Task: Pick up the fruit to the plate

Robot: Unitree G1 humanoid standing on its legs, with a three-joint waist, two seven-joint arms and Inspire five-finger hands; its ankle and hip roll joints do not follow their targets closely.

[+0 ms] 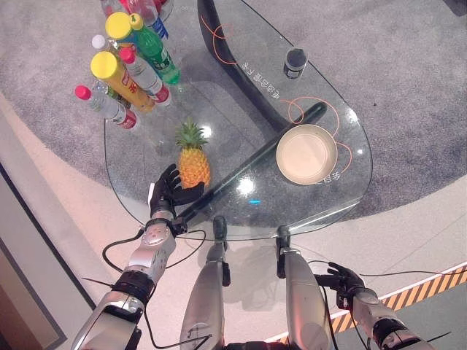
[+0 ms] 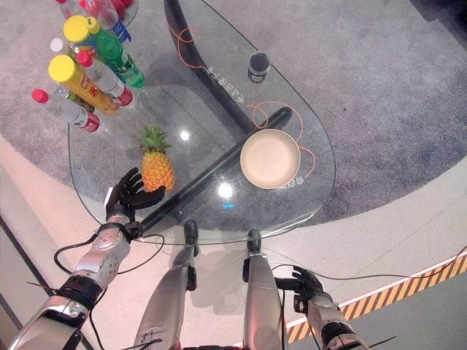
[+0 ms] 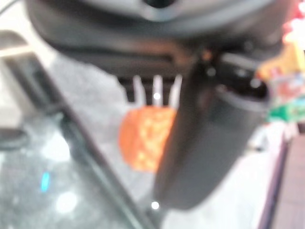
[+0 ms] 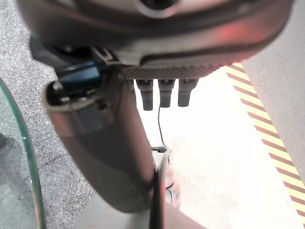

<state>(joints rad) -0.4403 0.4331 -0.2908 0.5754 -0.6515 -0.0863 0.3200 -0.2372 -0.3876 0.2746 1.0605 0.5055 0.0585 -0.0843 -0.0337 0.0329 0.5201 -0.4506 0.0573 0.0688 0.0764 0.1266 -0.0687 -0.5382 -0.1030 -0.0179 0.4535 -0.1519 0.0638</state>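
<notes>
Step in hand, as judged: the reach/pre-grasp on the fruit. The pineapple (image 1: 193,161) lies on its side on the glass table (image 1: 241,80), untouched as far as can be told. The left hand (image 1: 168,191) is held just beside the pineapple, on its near side, fingers spread and relaxed, thumb pointing toward the fruit's base; nothing is gripped.

The plate (image 1: 306,154) (a cream, shallow dish) lies well apart from the pineapple, to its right, w/ a dark table strut seen through the glass between them. A cluster of bottles (image 1: 128,69) stands beyond the pineapple, to its far left; a small dark jar (image 1: 295,63) sits far beyond it to the right.

Next move, prob.: the fingers must be closed round the pineapple's body before a lift, then a carry rightward to the plate is called for.

The right hand (image 1: 345,278) hangs low, off the table's near edge, idle; fingers straight in the right wrist view, nothing held.

In the left wrist view the pineapple's orange body (image 3: 145,138) is seen past the fingers w/ a gap. The plate is shown by the eye views.
</notes>
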